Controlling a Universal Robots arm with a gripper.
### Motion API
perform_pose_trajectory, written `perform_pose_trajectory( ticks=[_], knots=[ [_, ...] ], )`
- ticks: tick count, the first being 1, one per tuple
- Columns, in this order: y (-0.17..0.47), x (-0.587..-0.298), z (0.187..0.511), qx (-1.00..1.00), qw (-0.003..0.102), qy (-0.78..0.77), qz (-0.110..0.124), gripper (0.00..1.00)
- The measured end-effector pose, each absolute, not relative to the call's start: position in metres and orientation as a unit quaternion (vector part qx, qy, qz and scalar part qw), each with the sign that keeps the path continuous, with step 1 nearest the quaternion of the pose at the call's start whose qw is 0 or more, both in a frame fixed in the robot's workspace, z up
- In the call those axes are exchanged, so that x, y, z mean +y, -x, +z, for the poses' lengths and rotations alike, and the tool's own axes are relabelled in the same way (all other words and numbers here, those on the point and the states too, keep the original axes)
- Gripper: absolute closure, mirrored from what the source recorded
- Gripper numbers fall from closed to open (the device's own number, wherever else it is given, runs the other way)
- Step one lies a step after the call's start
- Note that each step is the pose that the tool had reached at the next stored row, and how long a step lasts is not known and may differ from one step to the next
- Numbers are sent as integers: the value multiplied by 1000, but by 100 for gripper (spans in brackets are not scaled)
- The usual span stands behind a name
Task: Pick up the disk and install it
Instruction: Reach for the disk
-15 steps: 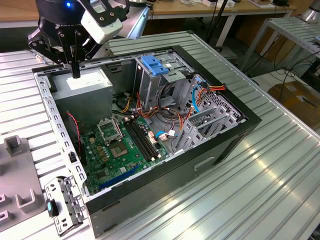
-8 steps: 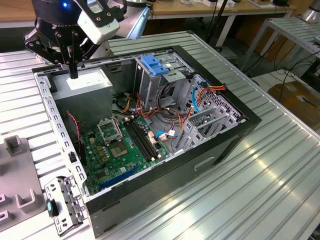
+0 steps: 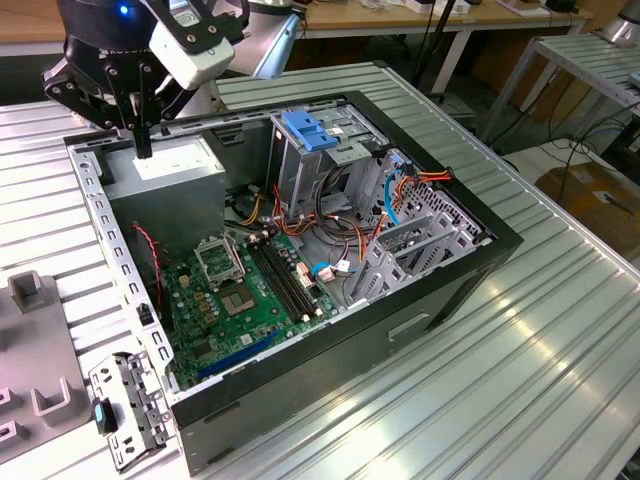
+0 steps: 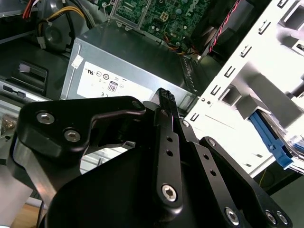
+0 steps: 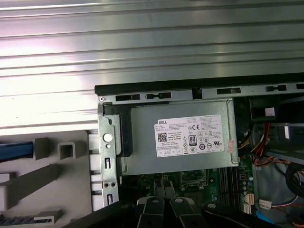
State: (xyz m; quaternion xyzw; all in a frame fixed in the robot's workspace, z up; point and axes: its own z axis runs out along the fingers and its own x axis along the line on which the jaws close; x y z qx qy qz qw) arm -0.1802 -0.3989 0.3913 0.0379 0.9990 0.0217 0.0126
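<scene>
My gripper (image 3: pixel 143 150) hangs over the back corner of the open computer case (image 3: pixel 440 290), at the exterior view's left. It is just above the grey power supply (image 3: pixel 168 172). Its black fingers are pressed together with nothing between them, as both wrist views show (image 4: pixel 164 94) (image 5: pixel 162 183). A bright blue rail, which seems to be an edge of the disk (image 5: pixel 16 151), lies on the grey fixture outside the case wall. The second wrist view shows the disk (image 4: pixel 270 137) past the perforated case frame. The rest of it is cut off.
Inside the case are a green motherboard (image 3: pixel 240 290), a tall grey drive cage with a blue latch (image 3: pixel 305 130), bundled cables (image 3: pixel 345 215) and expansion brackets (image 3: pixel 420 235). A loose metal bracket (image 3: pixel 125 405) lies beside a grey fixture block (image 3: pixel 35 350) on the ribbed metal table (image 3: pixel 520 380).
</scene>
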Motion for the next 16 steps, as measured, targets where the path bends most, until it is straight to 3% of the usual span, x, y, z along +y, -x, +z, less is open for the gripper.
perform_pose_trajectory(
  ticks=[16],
  knots=[
    [190,-399,391,999,13,-38,22,89]
  ],
)
